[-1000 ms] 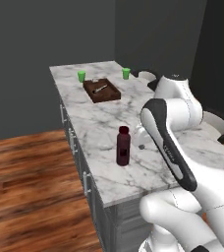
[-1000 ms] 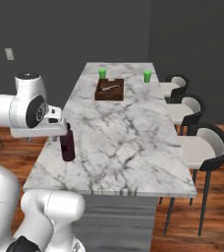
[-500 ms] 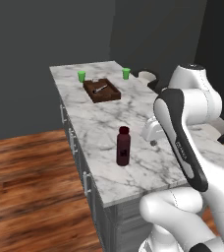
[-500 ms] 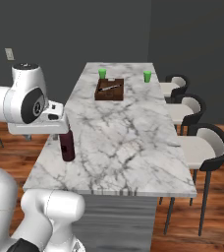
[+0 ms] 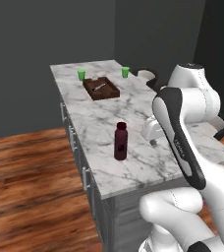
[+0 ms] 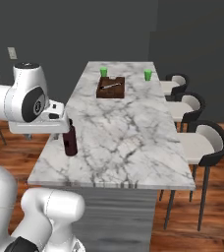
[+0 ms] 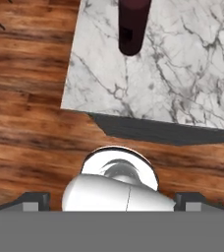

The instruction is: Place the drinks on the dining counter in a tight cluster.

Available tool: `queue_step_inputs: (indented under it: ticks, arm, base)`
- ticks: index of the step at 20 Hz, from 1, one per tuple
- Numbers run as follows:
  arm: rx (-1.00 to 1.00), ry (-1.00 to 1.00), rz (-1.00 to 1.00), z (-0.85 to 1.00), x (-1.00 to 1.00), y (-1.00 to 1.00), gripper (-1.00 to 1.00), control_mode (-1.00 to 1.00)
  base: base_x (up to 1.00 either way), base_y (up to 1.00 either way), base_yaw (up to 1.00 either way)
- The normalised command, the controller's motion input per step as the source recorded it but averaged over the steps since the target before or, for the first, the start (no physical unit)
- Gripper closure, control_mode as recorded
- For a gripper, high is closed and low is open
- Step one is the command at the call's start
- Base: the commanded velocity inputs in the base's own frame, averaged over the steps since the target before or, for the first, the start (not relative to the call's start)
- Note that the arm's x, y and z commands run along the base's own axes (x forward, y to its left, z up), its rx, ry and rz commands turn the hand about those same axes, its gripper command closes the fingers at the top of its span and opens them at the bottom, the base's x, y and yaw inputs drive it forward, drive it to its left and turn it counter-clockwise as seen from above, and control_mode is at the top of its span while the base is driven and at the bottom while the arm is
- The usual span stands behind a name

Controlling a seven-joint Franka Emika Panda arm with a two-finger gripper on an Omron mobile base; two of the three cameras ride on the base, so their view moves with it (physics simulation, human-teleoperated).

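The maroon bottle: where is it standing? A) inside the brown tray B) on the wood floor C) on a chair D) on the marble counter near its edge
D: the maroon bottle stands upright on the bare marble counter near its edge, well apart from the brown tray.

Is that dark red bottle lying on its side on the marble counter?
No, the dark maroon bottle stands upright, cap on top, on the dining counter near its edge.

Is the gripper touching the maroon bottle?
Apart. In the hand view the open gripper sits over the wood floor, with bare floor and the counter edge between it and the maroon bottle.
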Motion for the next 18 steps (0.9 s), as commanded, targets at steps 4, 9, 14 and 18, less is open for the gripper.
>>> queue_step_inputs:
  ticks: [4,9,14,18]
  arm:
    - [0.0,0.0,0.0,0.0,0.0,0.0,-1.0,1.0]
    - [0.0,0.0,0.0,0.0,0.0,0.0,-1.0,1.0]
    - [0.0,0.0,0.0,0.0,0.0,0.0,-1.0,1.0]
    - [0.0,0.0,0.0,0.0,0.0,0.0,-1.0,1.0]
  base:
    - [-1.0,0.38,0.16]
    - [-0.39,0.73,0.44]
    - [0.0,0.85,0.83]
    - [0.0,0.81,0.86]
